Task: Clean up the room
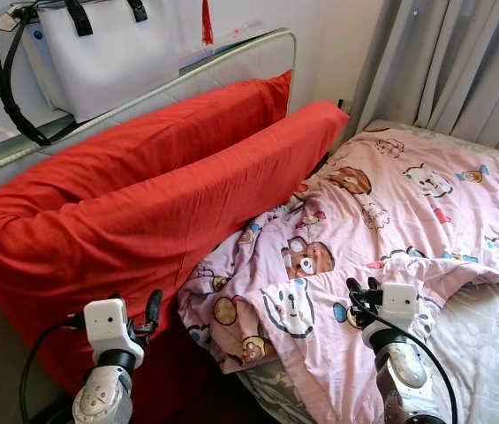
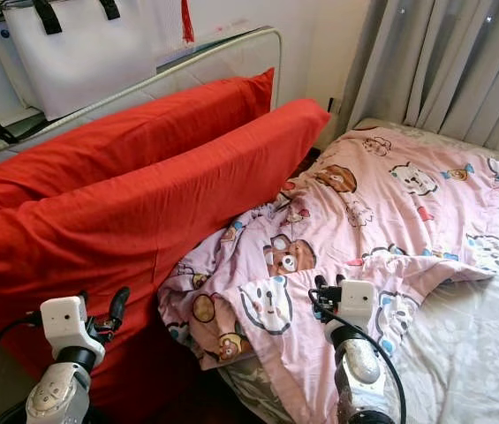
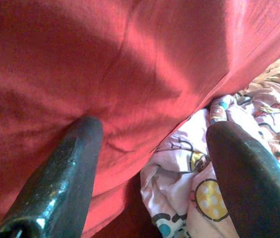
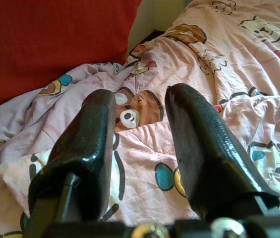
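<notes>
A crumpled pink blanket (image 1: 381, 212) printed with cartoon bears lies across the bed, bunched at its near corner. A long red cushion (image 1: 143, 185), folded double, leans against the bed's side rail, and its front edge touches the blanket. My left gripper (image 1: 136, 305) is open, low in front of the red cushion. Its fingers (image 3: 75, 163) point at the red fabric (image 3: 130, 59), with the blanket's edge beside one of them. My right gripper (image 1: 362, 287) hovers open just above the blanket's near fold (image 4: 144, 144), with nothing between its fingers.
A white handbag (image 1: 108, 49) with black straps sits on the ledge behind the cushion. A metal-edged rail (image 1: 223, 62) runs behind it. Grey curtains (image 1: 452, 62) hang at the far right. A pale patterned sheet (image 1: 487, 336) shows bare at the near right.
</notes>
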